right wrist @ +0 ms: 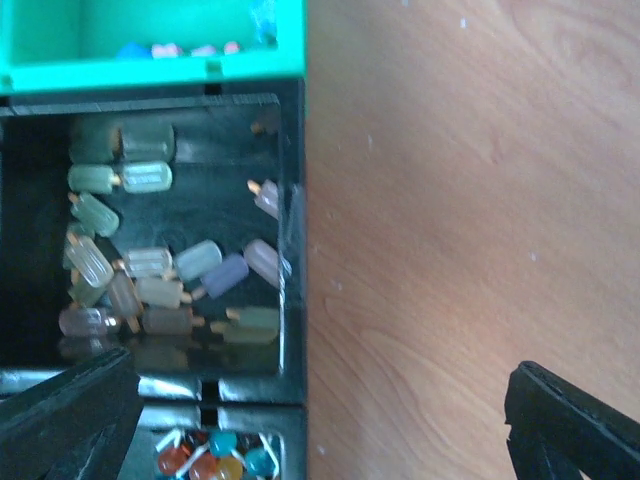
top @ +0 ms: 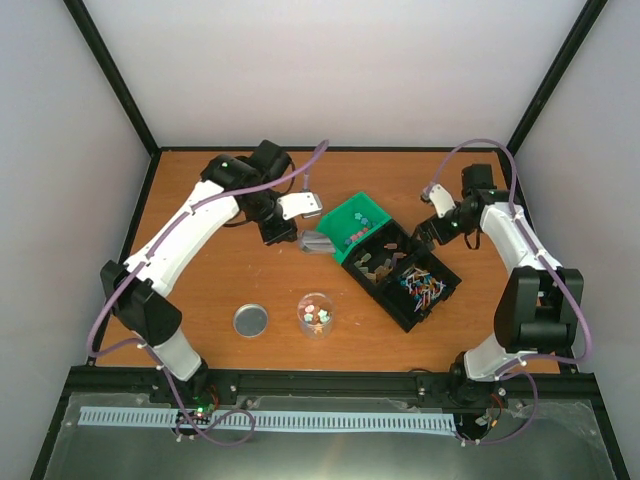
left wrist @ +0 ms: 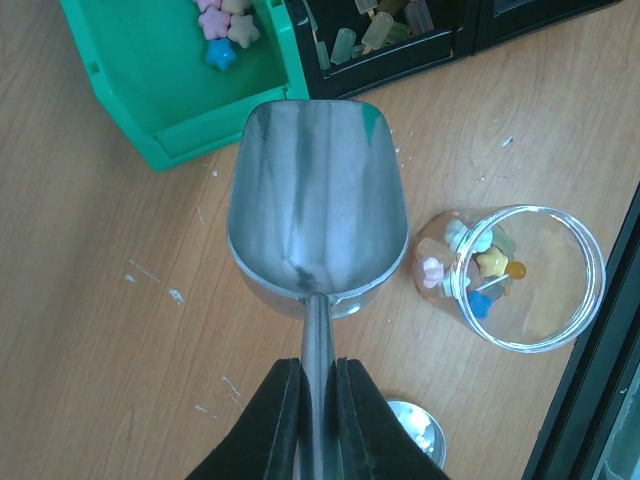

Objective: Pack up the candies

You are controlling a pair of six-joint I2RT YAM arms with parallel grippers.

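Small star-shaped candies (left wrist: 225,30) in pink, yellow and blue lie in a green bin (left wrist: 150,90), which sits mid-table in the top view (top: 358,222). More candies (left wrist: 478,270) sit in a clear round jar (left wrist: 560,300) nearer the arms (top: 316,313). My left gripper (left wrist: 318,365) is shut on the handle of a metal scoop (left wrist: 318,220). The scoop's bowl is empty and hovers just before the green bin's open front (top: 316,242). My right gripper (right wrist: 320,430) is open over bare wood beside the black bins, holding nothing; in the top view it (top: 432,222) is right of the bins.
A black bin (right wrist: 290,230) holds pastel popsicle-shaped pieces, and another black bin (top: 425,287) holds lollipops (right wrist: 205,462). The jar's metal lid (top: 251,320) lies left of the jar. Black frame posts and white walls bound the table.
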